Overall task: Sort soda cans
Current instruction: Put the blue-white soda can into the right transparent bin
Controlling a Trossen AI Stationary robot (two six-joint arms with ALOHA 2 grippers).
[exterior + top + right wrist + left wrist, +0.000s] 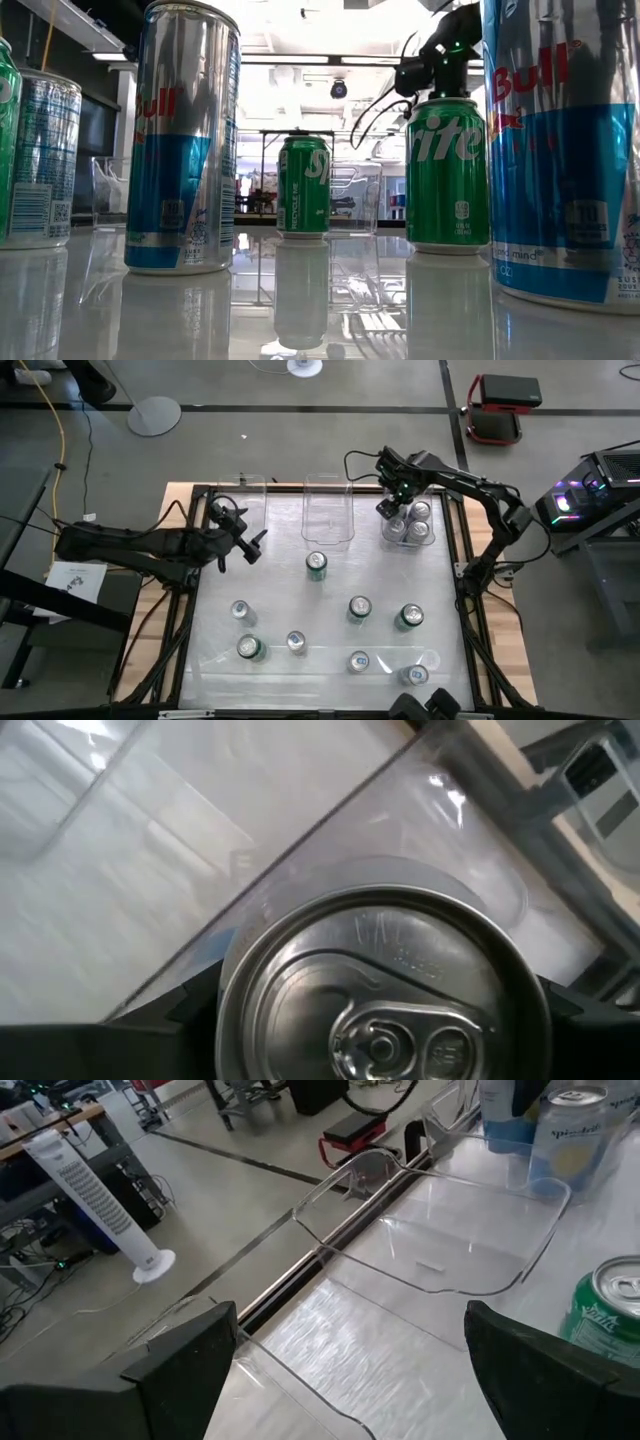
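Several soda cans stand upright on the table: green ones (316, 565), (360, 608), (408, 617), (249, 648) and silver or silver-blue ones (240, 610), (296, 642), (359, 660), (415, 675). Three more cans (417, 525) stand in the right clear bin (433, 540). My right gripper (388, 508) is over that bin's left side, shut on a silver-topped can (385, 990). My left gripper (250, 545) is open, near the left bin (245, 500), touching nothing; its fingers (180, 1370) stand wide apart. My right gripper holds the silver-topped can between its two fingers, one (150, 1040) on each side of the can's upper wall just under the rim (235, 1010). It comes from above, pointing down. The can is upright. Whether its base rests on the bin floor does not show.
The middle clear bin (328, 510) holds nothing. In the left wrist view a green can (610, 1315) stands near the right finger. Black frame rails (465, 590) run along the table's sides. Bare table lies between the bins and the cans.
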